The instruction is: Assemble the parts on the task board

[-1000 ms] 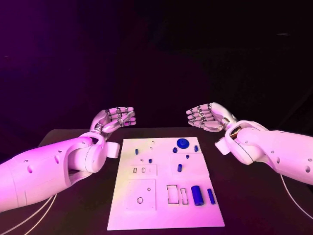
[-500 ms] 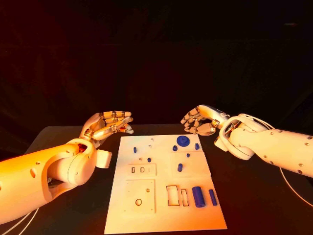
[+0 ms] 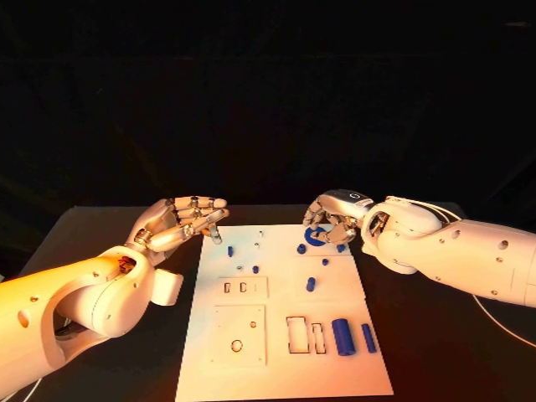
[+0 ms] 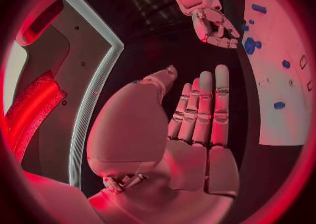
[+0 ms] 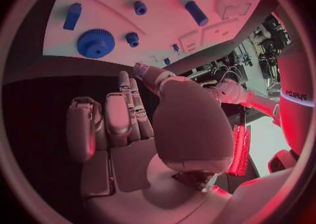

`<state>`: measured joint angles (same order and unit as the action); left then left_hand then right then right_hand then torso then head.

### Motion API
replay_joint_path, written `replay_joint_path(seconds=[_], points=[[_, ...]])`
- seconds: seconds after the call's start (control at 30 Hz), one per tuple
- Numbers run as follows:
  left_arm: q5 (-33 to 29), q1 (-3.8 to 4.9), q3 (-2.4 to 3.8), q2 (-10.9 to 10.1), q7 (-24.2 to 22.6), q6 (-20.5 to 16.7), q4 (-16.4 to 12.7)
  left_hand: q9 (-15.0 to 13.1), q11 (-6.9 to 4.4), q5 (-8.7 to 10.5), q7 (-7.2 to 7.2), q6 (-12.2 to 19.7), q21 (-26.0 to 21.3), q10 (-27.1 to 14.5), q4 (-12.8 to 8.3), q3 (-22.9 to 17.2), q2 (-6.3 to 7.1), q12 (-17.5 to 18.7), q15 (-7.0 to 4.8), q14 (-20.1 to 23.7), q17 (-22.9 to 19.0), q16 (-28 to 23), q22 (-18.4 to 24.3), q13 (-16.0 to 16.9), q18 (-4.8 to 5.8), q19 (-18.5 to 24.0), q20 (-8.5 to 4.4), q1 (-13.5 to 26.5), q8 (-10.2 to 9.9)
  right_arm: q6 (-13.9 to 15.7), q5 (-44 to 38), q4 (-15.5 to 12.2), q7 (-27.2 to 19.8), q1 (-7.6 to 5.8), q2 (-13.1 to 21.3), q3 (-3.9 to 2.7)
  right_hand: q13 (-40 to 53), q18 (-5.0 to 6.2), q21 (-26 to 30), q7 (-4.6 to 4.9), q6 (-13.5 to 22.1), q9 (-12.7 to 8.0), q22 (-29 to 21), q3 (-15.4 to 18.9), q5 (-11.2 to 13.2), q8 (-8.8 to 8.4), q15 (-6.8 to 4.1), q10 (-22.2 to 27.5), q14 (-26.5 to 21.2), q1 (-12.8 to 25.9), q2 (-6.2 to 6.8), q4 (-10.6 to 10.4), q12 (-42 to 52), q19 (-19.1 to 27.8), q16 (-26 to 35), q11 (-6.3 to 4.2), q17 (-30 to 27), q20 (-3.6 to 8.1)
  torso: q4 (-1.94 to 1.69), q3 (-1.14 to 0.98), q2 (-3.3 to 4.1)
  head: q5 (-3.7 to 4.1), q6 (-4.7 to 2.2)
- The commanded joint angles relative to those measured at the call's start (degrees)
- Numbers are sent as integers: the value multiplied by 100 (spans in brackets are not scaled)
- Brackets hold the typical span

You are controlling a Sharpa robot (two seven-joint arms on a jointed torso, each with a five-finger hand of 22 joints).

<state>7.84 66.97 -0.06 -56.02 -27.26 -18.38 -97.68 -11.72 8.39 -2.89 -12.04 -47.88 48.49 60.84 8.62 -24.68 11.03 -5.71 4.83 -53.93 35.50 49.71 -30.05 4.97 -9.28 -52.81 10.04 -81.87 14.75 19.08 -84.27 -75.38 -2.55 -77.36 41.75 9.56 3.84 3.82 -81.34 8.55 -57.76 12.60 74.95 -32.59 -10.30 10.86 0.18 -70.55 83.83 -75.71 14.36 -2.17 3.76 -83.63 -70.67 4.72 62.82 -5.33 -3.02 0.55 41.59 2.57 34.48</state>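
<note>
White task board (image 3: 283, 352) lies lengthwise mid-table on the black table (image 3: 87, 243), w/ bare black strips running down both long edges. Left hand (image 3: 181, 219) hovers just off the board's far-left corner, over the table, fingers apart and lightly bent, holding nothing; the left wrist view shows the palm (image 4: 191, 129) bare, fingers straight side by side. Right hand (image 3: 337, 219) sits over the board's far-right corner, fingers curled downward, right above the blue gear (image 3: 314, 237); contact can't be told from the head view. Right wrist view: fingers (image 5: 108, 118) curled in w/ nothing between them, gear (image 5: 96, 43) apart from them on the board, so closed on nothing. Small blue parts dot the far half: a peg (image 3: 229, 250) nr the left edge, another (image 3: 255, 270) mid-board, a short pin (image 3: 309, 284) below the gear. Near end, right side: a thick blue cylinder (image 3: 342, 336) and a slimmer one (image 3: 368, 337) lie side by side close to the right edge, beside rectangular slots (image 3: 296, 334). Left half of the near end holds cutouts, w/ open white board around them.
</note>
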Motion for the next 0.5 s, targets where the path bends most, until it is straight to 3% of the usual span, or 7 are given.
replay_joint_path(seconds=[0.03,0.5], points=[[92,18,8,1,41,165,-33,-11,-5,-6,41,-4,60,42,10,-38,46,27,-21,25,12,38,-38,6,-113,57,-3,30,4,-275,-543,-4,309,5,-40,-3,-5,-123,-69,15,61,22,255,9,-16,20,17,53,269,-3,77,-57,-28,-44,-111,24,89,-14,-35,20,86,32,-1],[77,22,12,-15,59,185,-43,-19,11,-6,24,22,227,-18,15,-64,42,65,-14,29,13,88,-144,-3,-116,81,2,50,-14,-520,-704,82,431,68,-196,0,-4,-138,-153,9,118,80,373,92,50,27,35,301,243,40,139,-123,-27,-66,-303,51,208,-65,-83,43,169,55,-2]])
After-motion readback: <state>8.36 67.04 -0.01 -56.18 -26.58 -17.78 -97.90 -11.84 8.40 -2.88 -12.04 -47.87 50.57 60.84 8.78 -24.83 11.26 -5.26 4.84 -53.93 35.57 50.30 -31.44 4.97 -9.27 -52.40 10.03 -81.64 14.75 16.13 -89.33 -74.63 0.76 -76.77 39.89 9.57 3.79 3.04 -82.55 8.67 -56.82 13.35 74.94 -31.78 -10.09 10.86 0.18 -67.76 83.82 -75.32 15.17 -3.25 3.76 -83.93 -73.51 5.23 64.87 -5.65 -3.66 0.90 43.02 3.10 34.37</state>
